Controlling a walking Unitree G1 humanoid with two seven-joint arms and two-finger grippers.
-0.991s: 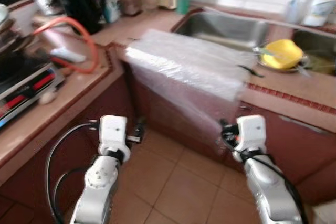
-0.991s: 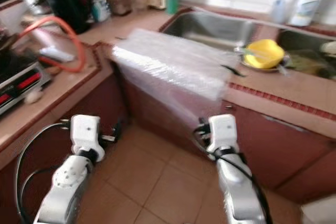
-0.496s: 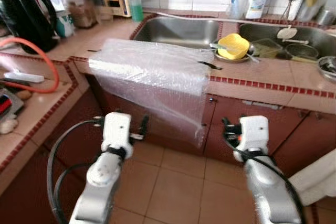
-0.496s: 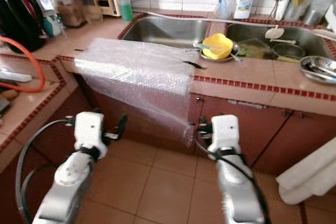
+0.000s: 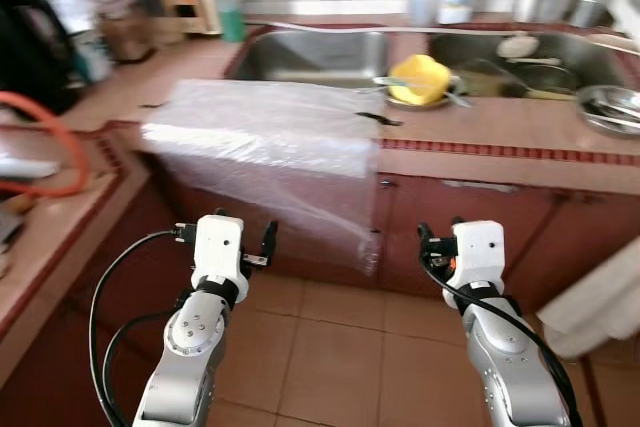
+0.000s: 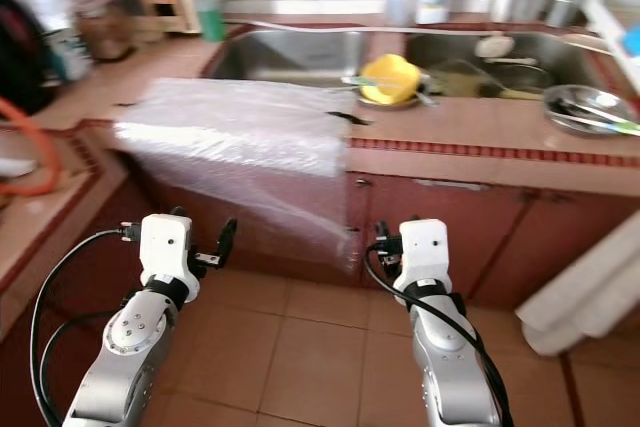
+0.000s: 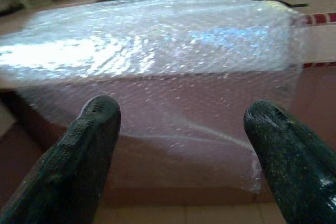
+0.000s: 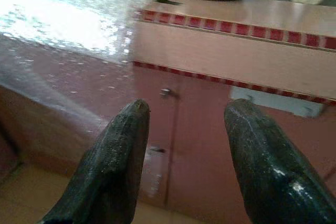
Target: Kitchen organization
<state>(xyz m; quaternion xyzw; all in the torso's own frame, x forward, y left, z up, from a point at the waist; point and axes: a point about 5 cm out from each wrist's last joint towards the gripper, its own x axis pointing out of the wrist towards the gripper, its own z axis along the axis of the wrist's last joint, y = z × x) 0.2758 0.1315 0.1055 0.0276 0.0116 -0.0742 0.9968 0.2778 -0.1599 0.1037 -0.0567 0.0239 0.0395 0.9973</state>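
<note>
A sheet of bubble wrap (image 5: 265, 137) lies on the tiled counter (image 5: 500, 152) beside the sink (image 5: 310, 52), its near part draped over the counter edge and hanging down in front of the cabinet doors (image 5: 440, 232). A yellow bowl (image 5: 418, 79) sits in a metal dish on the divider between the two sink basins, just beyond the far right corner of the bubble wrap. Bottles (image 5: 222, 9) and jars stand along the back of the counter. The left gripper (image 7: 181, 166) is held low in front of the cabinet, facing the hanging part of the bubble wrap, with its fingers (image 7: 79, 156) spread wide and holding nothing. The right gripper (image 8: 186, 171) is held at a similar height to the right of the bubble wrap's hanging edge, facing the cabinet door; its fingers (image 8: 118, 156) are also apart and hold nothing. Both grippers are apart from the bubble wrap, above the tiled floor (image 5: 340, 367).
</note>
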